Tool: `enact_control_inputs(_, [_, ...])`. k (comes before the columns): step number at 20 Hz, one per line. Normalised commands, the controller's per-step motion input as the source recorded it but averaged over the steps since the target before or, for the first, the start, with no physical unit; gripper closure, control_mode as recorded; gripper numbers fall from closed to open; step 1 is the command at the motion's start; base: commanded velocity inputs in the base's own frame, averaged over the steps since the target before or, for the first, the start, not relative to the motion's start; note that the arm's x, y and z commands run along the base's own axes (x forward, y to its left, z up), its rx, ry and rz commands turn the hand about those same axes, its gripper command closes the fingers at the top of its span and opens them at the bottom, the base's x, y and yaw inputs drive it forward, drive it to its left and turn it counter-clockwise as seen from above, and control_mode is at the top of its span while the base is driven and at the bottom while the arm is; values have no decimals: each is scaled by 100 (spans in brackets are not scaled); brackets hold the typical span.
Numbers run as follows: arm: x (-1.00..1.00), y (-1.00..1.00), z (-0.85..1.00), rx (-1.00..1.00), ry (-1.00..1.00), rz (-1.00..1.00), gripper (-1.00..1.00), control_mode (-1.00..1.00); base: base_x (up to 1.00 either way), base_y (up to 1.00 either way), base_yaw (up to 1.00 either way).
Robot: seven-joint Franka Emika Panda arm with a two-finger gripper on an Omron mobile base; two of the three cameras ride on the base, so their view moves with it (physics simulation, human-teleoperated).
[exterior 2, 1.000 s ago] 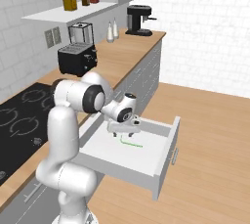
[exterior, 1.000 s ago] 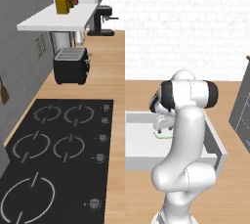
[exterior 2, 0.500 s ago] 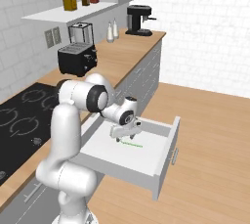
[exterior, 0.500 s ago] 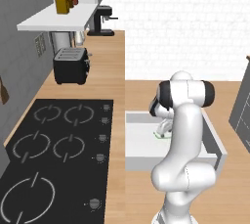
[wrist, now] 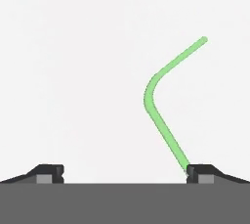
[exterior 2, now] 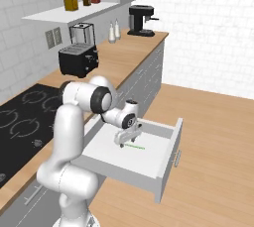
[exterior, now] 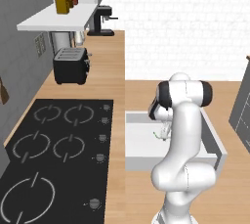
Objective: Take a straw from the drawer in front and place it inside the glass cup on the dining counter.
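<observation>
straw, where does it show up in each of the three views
Left base view: the straw is a small green bit in the open drawer, just left of the arm.
Right base view: it lies on the drawer floor right under the open gripper.
Hand view: bent green line right of centre, lower end at one fingertip.
Shared landmark: the drawer's white floor.

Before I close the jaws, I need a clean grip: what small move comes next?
Probably shift the open gripper sideways to centre the thin light-green straw, which lies on the white drawer floor and runs down to one fingertip, not between them.
</observation>
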Motion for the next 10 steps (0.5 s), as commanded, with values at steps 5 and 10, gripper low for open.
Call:
enact_control_inputs(5, [5,0,-19,0,-3,23,-100,-100,0,0,0])
enact_control_inputs(10, [25,-1,-3,0,-6,19,-100,-100,0,0,0])
